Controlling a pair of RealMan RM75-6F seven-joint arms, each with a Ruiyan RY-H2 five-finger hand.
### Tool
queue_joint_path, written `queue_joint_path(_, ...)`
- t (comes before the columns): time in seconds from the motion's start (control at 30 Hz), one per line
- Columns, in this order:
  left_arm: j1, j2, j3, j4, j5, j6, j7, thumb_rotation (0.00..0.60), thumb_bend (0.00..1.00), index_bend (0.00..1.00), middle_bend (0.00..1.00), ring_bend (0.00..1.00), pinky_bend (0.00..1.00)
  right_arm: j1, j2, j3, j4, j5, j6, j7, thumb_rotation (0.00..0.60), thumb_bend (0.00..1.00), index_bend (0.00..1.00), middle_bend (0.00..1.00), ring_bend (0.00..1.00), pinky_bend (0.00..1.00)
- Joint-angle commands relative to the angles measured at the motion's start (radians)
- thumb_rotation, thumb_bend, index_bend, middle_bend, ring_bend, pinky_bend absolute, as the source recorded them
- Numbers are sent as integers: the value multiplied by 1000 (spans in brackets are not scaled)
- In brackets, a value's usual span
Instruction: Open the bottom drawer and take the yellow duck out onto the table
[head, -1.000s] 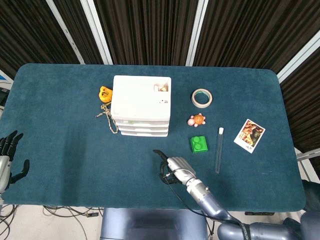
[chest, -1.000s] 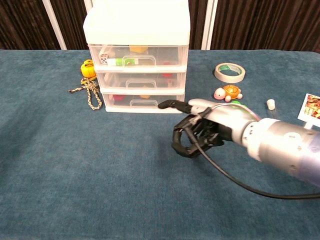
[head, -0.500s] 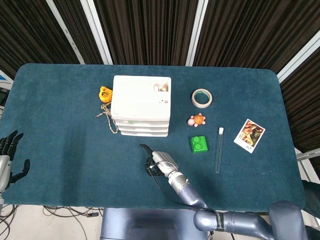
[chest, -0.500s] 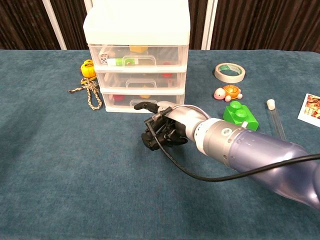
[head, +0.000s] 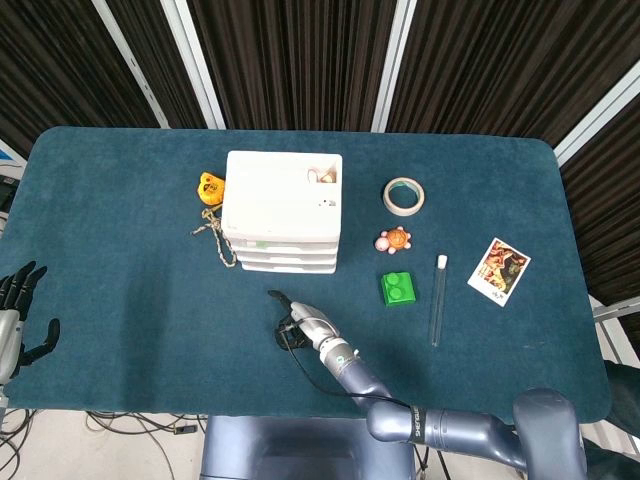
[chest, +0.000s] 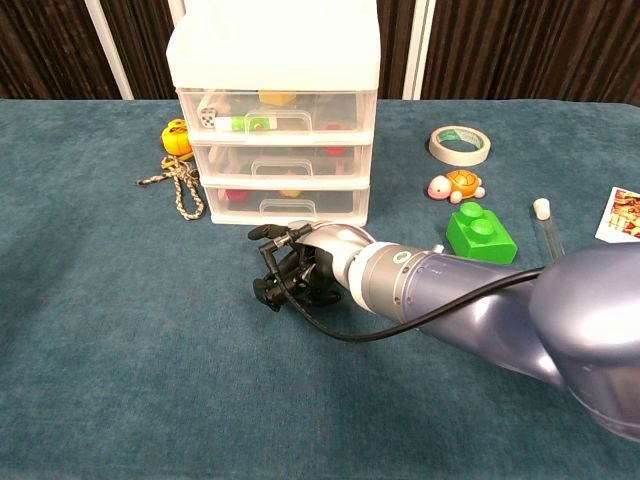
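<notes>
My right hand (chest: 292, 272) sits low over the teal felt table (head: 120, 250), black fingers (chest: 268, 290) curled in toward the palm with nothing in them, one finger stretched out flat toward the left; glossy grey-violet forearm shell trails back to the right, a thin black cable looping under the wrist. The hand is just in front of the drawer unit (chest: 275, 130), not touching it. The unit is boxy translucent white plastic, three stacked drawers with moulded pull handles, opaque white top. The bottom drawer (chest: 285, 204) is closed, its long front edge running left-right across my chest view, face toward me; the outstretched finger lies roughly level with its lower edge, a little apart. Through the frosted fronts I see blurred red and yellow-orange shapes; I cannot tell which is the duck. Left of the unit, an orange toy (chest: 177, 137) and a braided rope (chest: 180, 187), touching the unit's side. To the right: a roll of tape (chest: 460, 144), a small turtle figure (chest: 455, 186), a green studded brick (chest: 481, 231), a clear tube (head: 438, 298) and a photo card (head: 498, 270). My left hand (head: 18, 315) hovers above the table's near-left edge, fingers spread, holding nothing.
</notes>
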Motion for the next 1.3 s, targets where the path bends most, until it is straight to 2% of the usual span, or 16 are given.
queue_joint_path(0.03, 0, 0, -1, 0, -1, 1, 0, 600, 477, 51, 0, 0, 0, 21, -16, 6, 39, 16, -20, 15, 600, 620, 0, 735, 859, 1000)
queue_joint_path(0.8, 0, 4, -4, -4, -15, -6, 1, 600, 477, 50, 0, 0, 0, 71, -59, 42, 196, 35, -31, 91, 600, 620, 0, 778, 893, 1000)
queue_joint_path(1.3, -2, 6, -2, -5, -15, -11, 2, 600, 477, 51, 0, 0, 0, 84, -56, 46, 200, 61, -26, 97, 600, 620, 0, 782, 898, 1000)
